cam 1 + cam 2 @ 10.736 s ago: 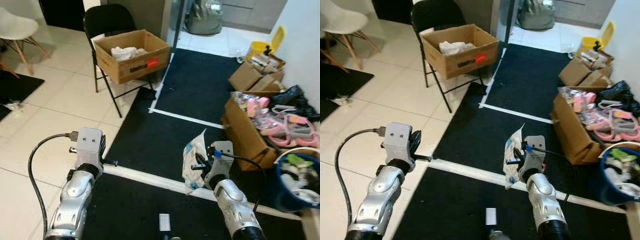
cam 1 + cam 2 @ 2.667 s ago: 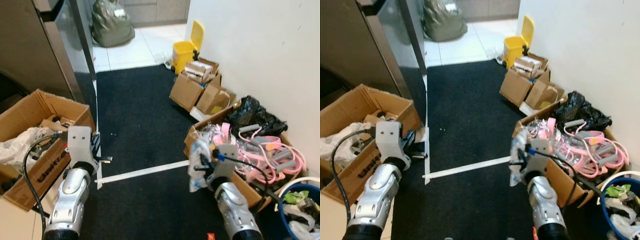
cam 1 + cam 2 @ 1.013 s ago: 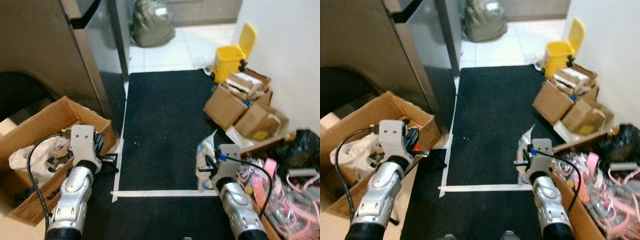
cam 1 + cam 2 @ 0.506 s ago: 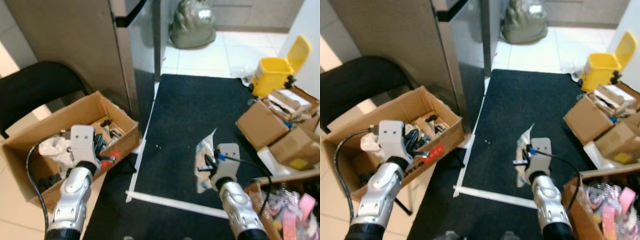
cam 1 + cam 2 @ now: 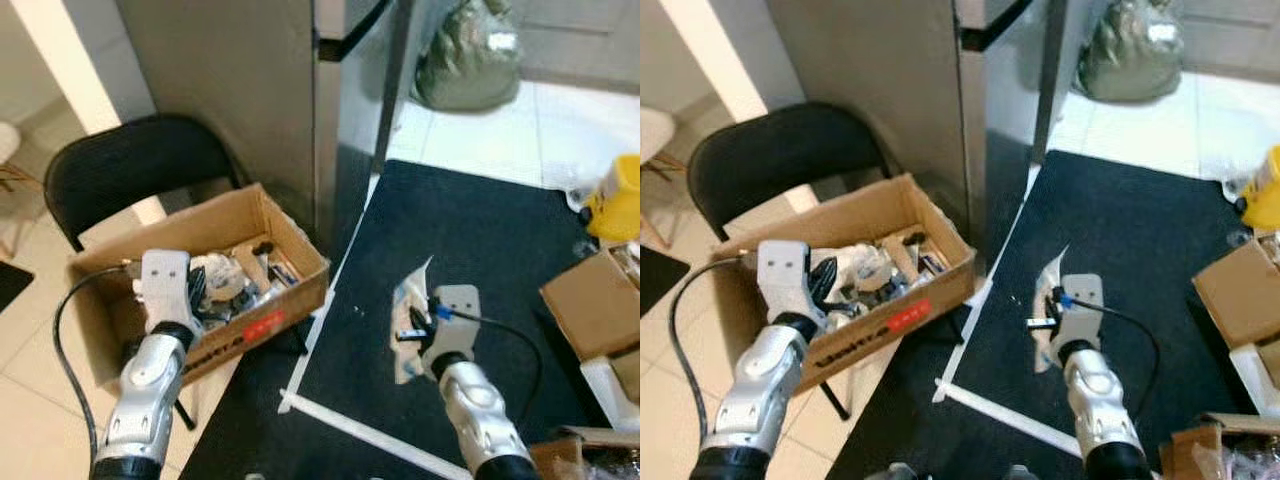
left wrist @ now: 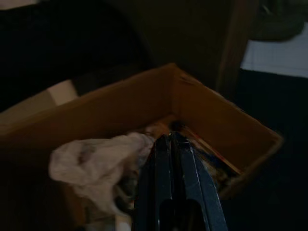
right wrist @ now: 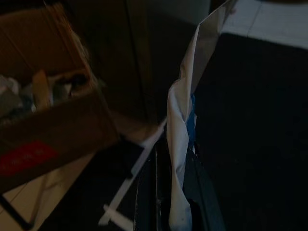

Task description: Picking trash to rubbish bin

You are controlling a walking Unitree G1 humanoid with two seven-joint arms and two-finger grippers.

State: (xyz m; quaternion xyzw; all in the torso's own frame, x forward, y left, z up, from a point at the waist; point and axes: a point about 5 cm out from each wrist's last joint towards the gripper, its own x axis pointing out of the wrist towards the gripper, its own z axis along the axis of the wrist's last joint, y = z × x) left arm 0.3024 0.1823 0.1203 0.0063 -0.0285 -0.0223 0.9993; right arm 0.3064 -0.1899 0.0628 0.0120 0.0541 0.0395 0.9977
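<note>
- Right gripper [image 7: 174, 192] pinched a crumpled white plastic wrapper [image 5: 408, 318], held upright above the black mat [image 5: 480, 260].
- Left gripper [image 6: 175, 159] pressed together and empty, hovering over the cardboard box [image 5: 290, 265] on the black folding chair [image 5: 120, 175].
- Yellow bin [image 5: 618, 196] sat well ahead and to the right of the wrapper, near the mat's far edge.
- Best carried with the pinch firm and the wrapper clear of the grey fridge [image 5: 250, 90] to its left; released only once directly above the bin's opening.
</note>
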